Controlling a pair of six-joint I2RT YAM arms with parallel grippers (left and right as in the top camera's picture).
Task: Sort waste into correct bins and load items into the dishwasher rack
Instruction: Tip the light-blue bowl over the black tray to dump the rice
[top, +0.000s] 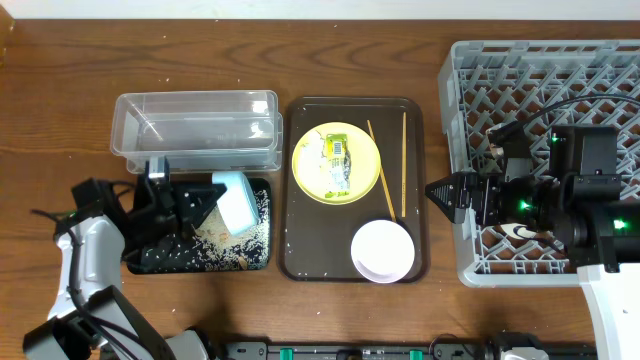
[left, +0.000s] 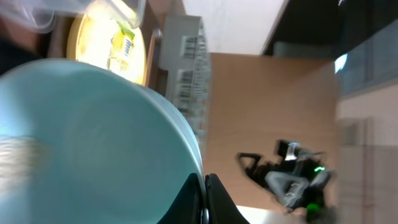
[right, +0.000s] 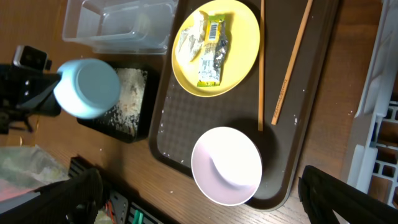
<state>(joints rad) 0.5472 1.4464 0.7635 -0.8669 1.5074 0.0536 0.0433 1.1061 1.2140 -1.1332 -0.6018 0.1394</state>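
My left gripper (top: 205, 205) is shut on the rim of the light-blue bowl (top: 235, 203), holding it tipped over the black tray (top: 160, 262), where rice scraps (top: 262, 205) lie. In the left wrist view the fingers (left: 203, 199) pinch the bowl's edge (left: 93, 137). The yellow plate (top: 336, 162) holds the green-yellow wrapper (top: 338, 160) and a pale crumpled tissue (right: 189, 40). Two chopsticks (top: 380, 180) and the white-pink bowl (top: 382, 250) lie on the brown serving tray. My right gripper (top: 437, 192) is open and empty at that tray's right edge, beside the white-pink bowl (right: 225, 165) in the right wrist view.
The clear tub (top: 195, 130) stands behind the black tray. The brown serving tray (top: 300, 200) lies in the middle. The grey dishwasher rack (top: 540, 80) fills the right side, under my right arm. A few rice grains are scattered on the serving tray and the table.
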